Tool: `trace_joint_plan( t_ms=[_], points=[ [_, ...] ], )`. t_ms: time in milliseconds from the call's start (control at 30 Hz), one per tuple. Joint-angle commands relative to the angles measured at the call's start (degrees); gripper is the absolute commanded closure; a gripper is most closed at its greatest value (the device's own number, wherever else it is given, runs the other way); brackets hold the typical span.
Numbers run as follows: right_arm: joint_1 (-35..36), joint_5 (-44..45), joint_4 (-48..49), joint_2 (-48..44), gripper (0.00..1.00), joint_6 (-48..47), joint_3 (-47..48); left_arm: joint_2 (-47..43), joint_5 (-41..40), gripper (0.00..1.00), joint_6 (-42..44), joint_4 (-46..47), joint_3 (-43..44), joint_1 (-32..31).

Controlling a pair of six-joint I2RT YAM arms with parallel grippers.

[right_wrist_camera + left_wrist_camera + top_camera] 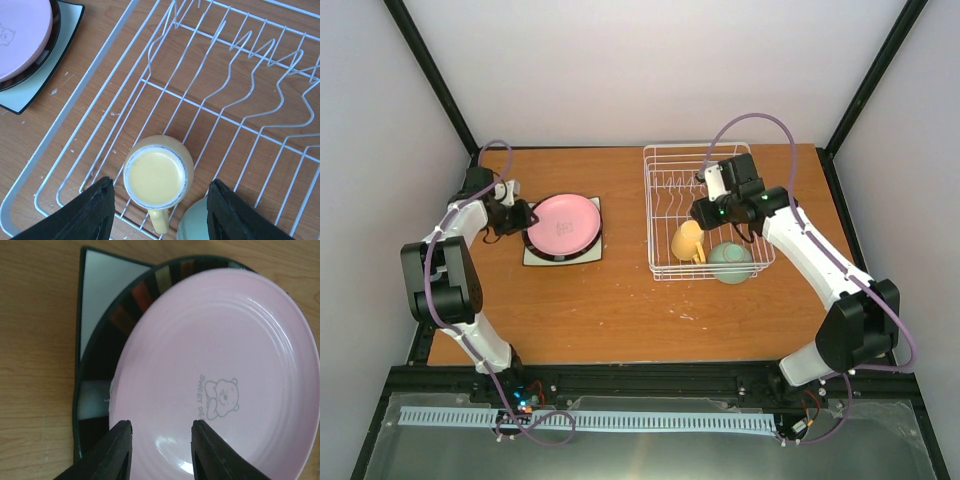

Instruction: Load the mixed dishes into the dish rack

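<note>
you have three plates in one stack on the left half of the wooden table (620, 310): the pink plate (565, 222) on top, a bear mark on its face in the left wrist view; the black-rimmed plate (100, 375) under it; the white square plate (560, 257) at the bottom, its corners showing past the round ones; one dish rack (665, 190) stands on the right half, well apart from the stack; in it you have one yellow mug (688, 241) at the near end, base turned toward the right wrist camera, handle pointing at the near rail; one mint-green bowl (731, 262) is just beside the mug at the rack's near right corner; you cannot tell whether it sits fully inside the wires; the upright tines at the far end hold nothing.

your left gripper (161, 450) is at the stack's left side, its two fingers spread apart over the rim of the pink plate and clamping nothing; whether they touch the plate is unclear; your right gripper (162, 212) hangs over the rack above the mug, fingers spread wide on either side of it, empty.
</note>
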Motion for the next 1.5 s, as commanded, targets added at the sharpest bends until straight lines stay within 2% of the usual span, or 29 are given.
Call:
trace_joint_plan(
  t_ms=[0, 933, 1067, 1167, 1233, 1467],
  points=[
    [-0.97, -0.01, -1.11, -0.34, 0.5, -0.27, 1.18, -0.43, -2.96, 0.66, 1.49, -0.96, 3.46, 0.27],
    [-2.41, -1.69, -1.3, 1.57, 0.5, -0.92, 2.94, 3.68, -2.1, 0.68, 0.14, 1.99, -2.73, 0.32],
    [-2.42, -1.64, -1.42, 1.53, 0.5, -0.85, 2.59, 4.69, -0.31, 0.76, -0.53, 3.75, -4.46, 0.28],
    [-2.42, -1.52, -1.43, 1.39, 0.5, -0.85, 2.5, 5.29, 1.36, 0.92, -0.73, 4.76, -5.39, 0.31],
    [-2.44, -1.44, -1.49, 1.41, 0.5, -0.93, 2.41, 5.43, 1.98, 0.99, -0.74, 5.12, -5.66, 0.28],
    [-2.45, -1.22, -1.3, 1.47, 0.5, -1.1, 2.78, 3.62, 4.32, 0.99, -0.2, 4.76, -4.58, 0.3]
  ],
)
